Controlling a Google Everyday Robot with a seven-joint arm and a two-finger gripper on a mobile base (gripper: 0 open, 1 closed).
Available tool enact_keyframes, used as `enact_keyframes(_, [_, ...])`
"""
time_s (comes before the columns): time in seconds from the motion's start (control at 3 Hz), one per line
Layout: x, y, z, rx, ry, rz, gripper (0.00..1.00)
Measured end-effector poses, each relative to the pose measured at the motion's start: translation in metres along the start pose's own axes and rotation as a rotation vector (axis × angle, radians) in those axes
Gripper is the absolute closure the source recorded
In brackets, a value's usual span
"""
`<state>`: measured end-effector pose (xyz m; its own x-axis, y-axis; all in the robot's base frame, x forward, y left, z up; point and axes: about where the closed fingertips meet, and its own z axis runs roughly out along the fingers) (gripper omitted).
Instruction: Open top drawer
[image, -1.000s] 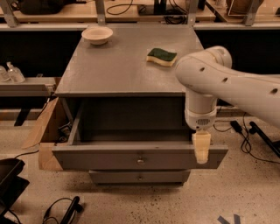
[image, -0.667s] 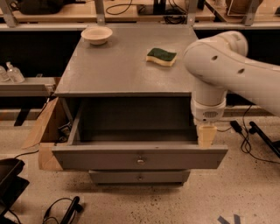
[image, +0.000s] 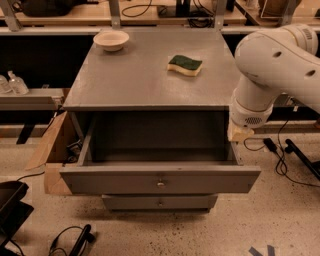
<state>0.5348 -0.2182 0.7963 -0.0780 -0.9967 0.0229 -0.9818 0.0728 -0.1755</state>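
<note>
The top drawer (image: 160, 179) stands pulled well out of the grey cabinet, its deep grey box empty. Its flat front carries one small round metal knob (image: 160, 183). My gripper (image: 239, 134) hangs at the end of the white arm (image: 272, 65), beside the drawer's right wall and above its right rim. It is lifted clear of the drawer front and holds nothing that I can see. Only the tan finger stub shows below the wrist.
A narrower grey drawer front (image: 160, 202) sits shut below. On the cabinet top (image: 135, 75) lie a green-and-yellow sponge (image: 184, 65) and a white bowl (image: 111, 40). A cardboard box (image: 50, 150) stands at the left. Cables (image: 280, 150) trail on the floor.
My gripper has risen from the drawer's front right corner and pulled back toward the cabinet's right side. The drawer has stayed open.
</note>
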Motion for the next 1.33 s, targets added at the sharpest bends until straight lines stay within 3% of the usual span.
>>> enact_keyframes(0.33, [-0.005,-0.018,0.016,0.054,-0.082,0.010,1.00])
enact_keyframes(0.67, [-0.005,-0.018,0.016,0.054,-0.083,0.010,1.00])
enact_keyframes(1.0, [-0.009,-0.021,0.047,0.030,-0.080,0.018,1.00])
enact_keyframes(1.33, [-0.016,-0.020,0.100,-0.002,-0.063,0.032,1.00])
